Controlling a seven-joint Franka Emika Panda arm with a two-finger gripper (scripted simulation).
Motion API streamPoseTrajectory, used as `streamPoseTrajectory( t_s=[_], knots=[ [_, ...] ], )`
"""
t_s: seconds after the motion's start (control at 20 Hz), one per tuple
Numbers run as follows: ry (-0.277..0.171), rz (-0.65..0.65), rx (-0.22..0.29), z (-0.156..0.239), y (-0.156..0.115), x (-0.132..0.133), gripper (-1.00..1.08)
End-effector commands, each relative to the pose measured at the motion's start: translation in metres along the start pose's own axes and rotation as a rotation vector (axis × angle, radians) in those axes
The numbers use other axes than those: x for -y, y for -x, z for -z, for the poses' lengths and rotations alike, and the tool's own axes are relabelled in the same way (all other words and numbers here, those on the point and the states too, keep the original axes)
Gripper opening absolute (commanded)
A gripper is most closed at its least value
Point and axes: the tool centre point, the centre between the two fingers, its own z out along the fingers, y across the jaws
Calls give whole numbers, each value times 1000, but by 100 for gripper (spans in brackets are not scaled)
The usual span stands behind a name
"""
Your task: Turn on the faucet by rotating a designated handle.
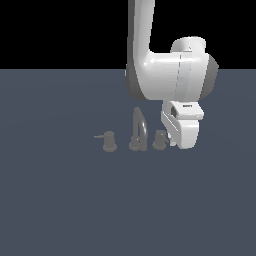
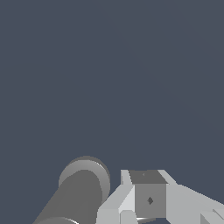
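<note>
On a bare slate-grey floor (image 1: 60, 200), the white gripper (image 1: 176, 143) sits low against the handle (image 1: 159, 140), just beside the faucet's arched spout (image 1: 139, 128); the twin knob (image 1: 108, 141) stands beyond. Finger spread cannot be told. No writing shows anywhere.

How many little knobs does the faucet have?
2. One knob stands alone at the exterior view's left of the spout; the other sits at its right, partly hidden by the hand.

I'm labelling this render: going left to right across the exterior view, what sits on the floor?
Knob with leftward lever → arched spout → handle → tool, hiding the handle's lever.
</note>
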Motion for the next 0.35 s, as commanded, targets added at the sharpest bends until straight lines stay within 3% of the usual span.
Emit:
streamPoseTrajectory(
  t_s=[0.0, 0.3],
  knots=[
    [1, 17, 5, 0, 21, 4, -100],
    [4, 32, 11, 1, 56, 9, -100]
  ],
)
